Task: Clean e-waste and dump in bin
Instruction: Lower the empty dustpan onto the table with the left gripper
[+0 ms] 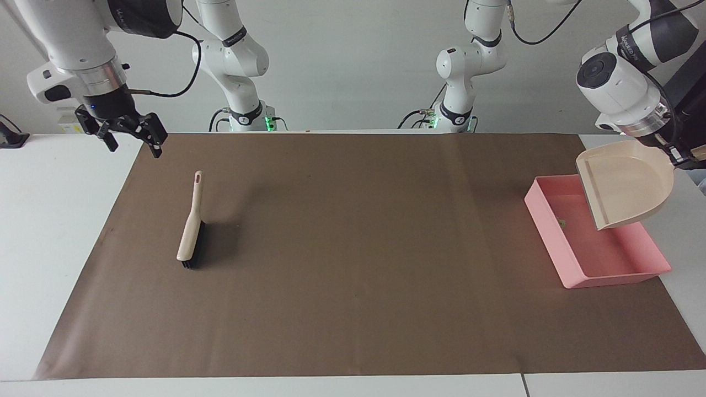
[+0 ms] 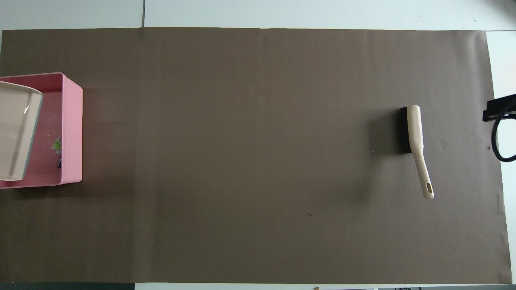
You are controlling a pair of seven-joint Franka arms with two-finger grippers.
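Observation:
The pink bin (image 1: 546, 238) stands at the left arm's end of the table. In the overhead view the bin (image 2: 72, 121) holds the white piece with a green end (image 2: 57, 144) and the dark cylinder (image 2: 59, 162). In the facing view only a green speck of the e-waste (image 1: 561, 223) shows. My left gripper (image 1: 683, 160) is shut on the handle of the beige dustpan (image 1: 626, 184), which hangs tilted and empty over the bin. The dustpan (image 2: 16, 129) covers part of the bin from above. My right gripper (image 1: 132, 140) is open and empty, raised over the mat's corner.
A beige brush with black bristles (image 1: 190, 234) lies on the brown mat (image 1: 353, 286) toward the right arm's end, also seen in the overhead view (image 2: 415, 137). White table (image 1: 49, 231) lies around the mat.

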